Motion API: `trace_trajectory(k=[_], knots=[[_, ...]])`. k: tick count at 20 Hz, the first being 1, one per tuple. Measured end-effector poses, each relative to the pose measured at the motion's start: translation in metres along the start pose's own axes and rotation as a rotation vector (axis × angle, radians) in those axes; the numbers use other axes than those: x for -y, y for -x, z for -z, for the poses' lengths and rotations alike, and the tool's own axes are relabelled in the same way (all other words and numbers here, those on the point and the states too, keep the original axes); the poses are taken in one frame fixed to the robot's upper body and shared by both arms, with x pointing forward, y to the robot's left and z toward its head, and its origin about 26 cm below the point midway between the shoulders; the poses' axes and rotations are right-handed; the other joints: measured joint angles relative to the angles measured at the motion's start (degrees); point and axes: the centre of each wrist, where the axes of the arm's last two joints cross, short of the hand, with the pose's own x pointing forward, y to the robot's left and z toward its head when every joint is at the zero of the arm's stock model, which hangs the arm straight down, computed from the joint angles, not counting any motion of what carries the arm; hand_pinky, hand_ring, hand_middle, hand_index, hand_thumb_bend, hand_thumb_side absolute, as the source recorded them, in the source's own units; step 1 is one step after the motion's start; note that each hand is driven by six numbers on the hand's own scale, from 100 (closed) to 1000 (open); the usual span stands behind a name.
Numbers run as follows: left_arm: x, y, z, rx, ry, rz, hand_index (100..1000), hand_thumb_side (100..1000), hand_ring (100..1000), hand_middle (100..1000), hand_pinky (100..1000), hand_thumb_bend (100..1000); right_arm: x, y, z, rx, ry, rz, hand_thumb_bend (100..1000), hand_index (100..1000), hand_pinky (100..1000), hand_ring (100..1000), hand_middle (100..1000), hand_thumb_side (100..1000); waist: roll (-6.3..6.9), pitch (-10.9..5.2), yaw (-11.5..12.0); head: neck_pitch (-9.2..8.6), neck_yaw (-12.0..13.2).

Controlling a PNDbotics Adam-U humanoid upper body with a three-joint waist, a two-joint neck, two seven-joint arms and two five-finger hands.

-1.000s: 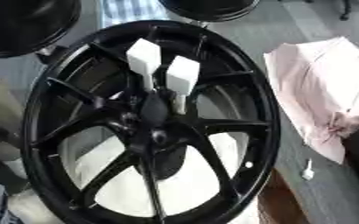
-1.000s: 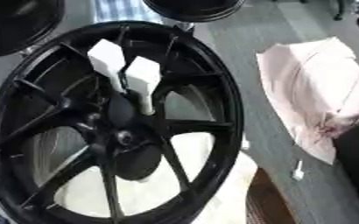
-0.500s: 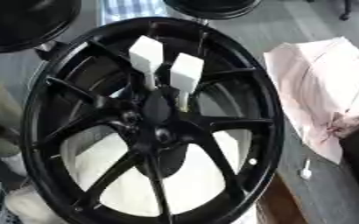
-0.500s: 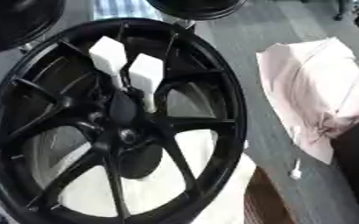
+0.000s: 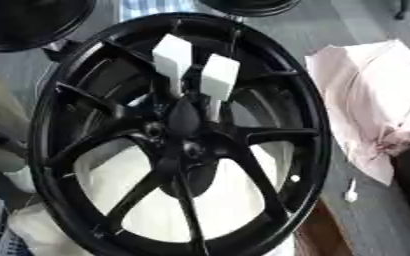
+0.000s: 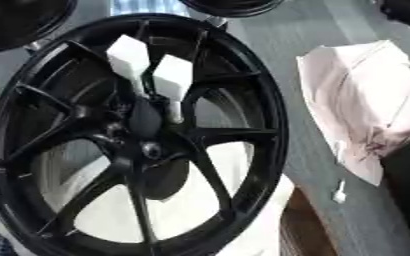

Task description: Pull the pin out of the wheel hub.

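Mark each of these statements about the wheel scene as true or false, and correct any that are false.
1. The wheel is black, with spokes running out from a central hub. True.
2. Two white block-shaped pieces stand over the upper part of the wheel, above the hub. True.
3. A crumpled pale pink cloth lies to the left of the wheel. False: it lies to the right of the wheel.
4. One of the robot's hands is gripping a spoke. False: no robot hand shows in either view.
5. A small white item lies on the grey surface below the cloth, apart from the wheel. True.
6. The wheel is the only rim in sight. False: parts of other dark rims show at the top edge.
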Motion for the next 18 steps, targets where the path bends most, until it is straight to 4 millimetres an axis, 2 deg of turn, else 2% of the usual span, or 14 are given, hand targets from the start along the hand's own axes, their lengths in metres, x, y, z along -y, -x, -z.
trace_trajectory(k=[5,6,7,13,18], knots=[[-0.002,0.005,-0.007,-0.031,-0.009,0.014,732,624,527,543,557,321,-0.014,-0.017,0.014,0.083,-0.097,-0.048,252,832,847,827,766,414,-0.08,-1.05,0.0,1.39,0.0],[-0.002,0.006,-0.009,-0.038,-0.010,0.018,732,624,527,543,557,322,-0.018,-0.019,0.018,0.099,-0.116,-0.054,299,834,849,828,766,456,-0.17,-1.48,0.0,1.72,0.0],[-0.003,0.006,-0.010,-0.044,-0.012,0.022,732,624,527,543,557,321,-0.023,-0.020,0.021,0.114,-0.135,-0.061,254,835,851,829,769,425,-0.30,-1.85,-0.1,2.02,0.0],[-0.007,0.011,-0.019,-0.080,-0.024,0.059,732,626,527,543,558,322,-0.055,-0.025,0.043,0.204,-0.261,-0.107,276,844,867,836,777,433,-1.27,-3.15,-1.0,3.91,0.5],[-0.012,0.014,-0.026,-0.110,-0.029,0.096,732,631,527,542,558,321,-0.086,-0.034,0.062,0.295,-0.377,-0.153,294,847,878,839,781,449,-1.84,-3.56,-2.4,4.45,1.6]])
